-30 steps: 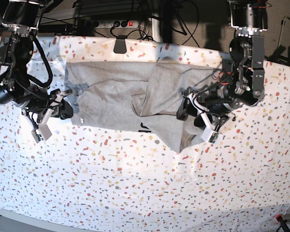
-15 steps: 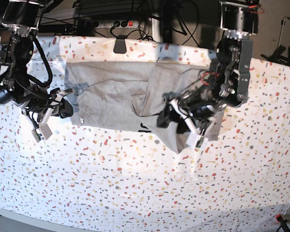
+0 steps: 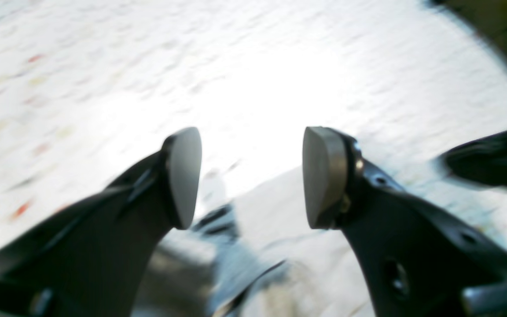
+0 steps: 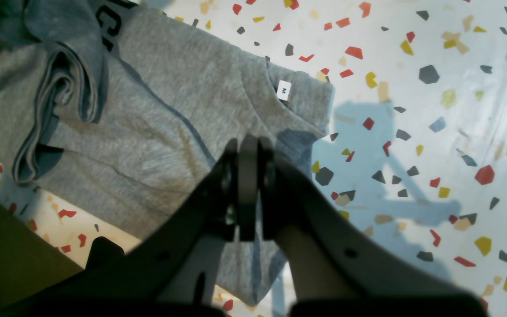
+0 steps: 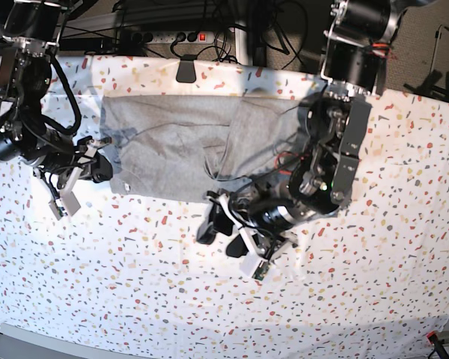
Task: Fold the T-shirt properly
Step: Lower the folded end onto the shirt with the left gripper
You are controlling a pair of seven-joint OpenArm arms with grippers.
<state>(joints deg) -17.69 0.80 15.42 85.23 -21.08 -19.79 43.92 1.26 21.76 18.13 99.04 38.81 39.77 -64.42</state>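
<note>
The grey T-shirt [image 5: 172, 146] lies spread on the speckled tablecloth [image 5: 135, 284], its right part folded over in a rumpled flap [image 5: 254, 138]. My left gripper [image 5: 228, 235] hovers by the shirt's near hem, open with nothing between its pads [image 3: 185, 176]; that view is blurred. My right gripper [image 5: 97, 168] is at the shirt's left edge. The right wrist view shows its fingers [image 4: 249, 176] shut over the T-shirt [image 4: 156, 132] near the collar and size tag [image 4: 283, 90], with no fabric visibly pinched.
A black clamp [image 5: 185, 71] sits on the table's far edge. Behind it lie a power strip [image 5: 172, 35] and cables. The left arm's upper links [image 5: 348, 127] rise over the shirt's right end.
My left arm has swung from the shirt's right edge leftward and forward to its near hem, jaws still open. The right arm and the shirt have not moved.
</note>
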